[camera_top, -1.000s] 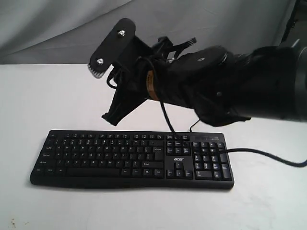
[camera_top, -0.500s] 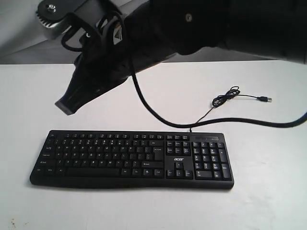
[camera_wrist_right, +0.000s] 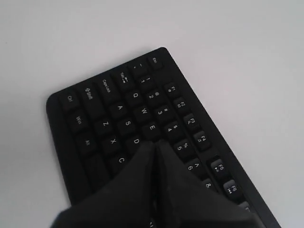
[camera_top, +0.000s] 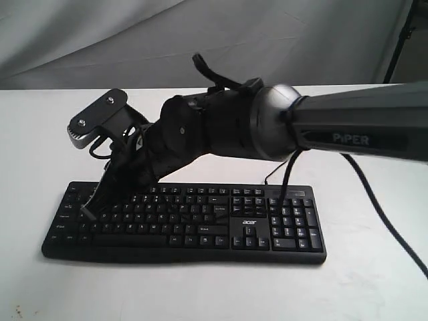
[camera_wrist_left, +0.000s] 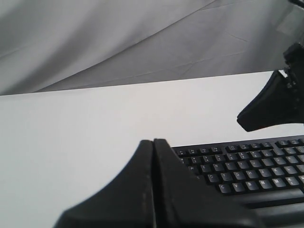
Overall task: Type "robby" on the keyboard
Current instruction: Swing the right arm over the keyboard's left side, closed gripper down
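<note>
One keyboard lies on the table, right under the right gripper, its two fingers pressed together by the E key. The left gripper, also pinched together, sits off the keyboard's end.

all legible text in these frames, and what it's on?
"PiPER": right arm casing.
"acer": keyboard, above the arrow keys.
"Esc", "Ctrl", "Win", "Alt", "Q", "W", "E", "A", "S", "D", "Z", "X", "C", "Tab", "Caps Lock", "Shift", "1"–"6", "F1"–"F6": left-end keys, right wrist view.
Other key legends: too small or blurred to read.
</note>
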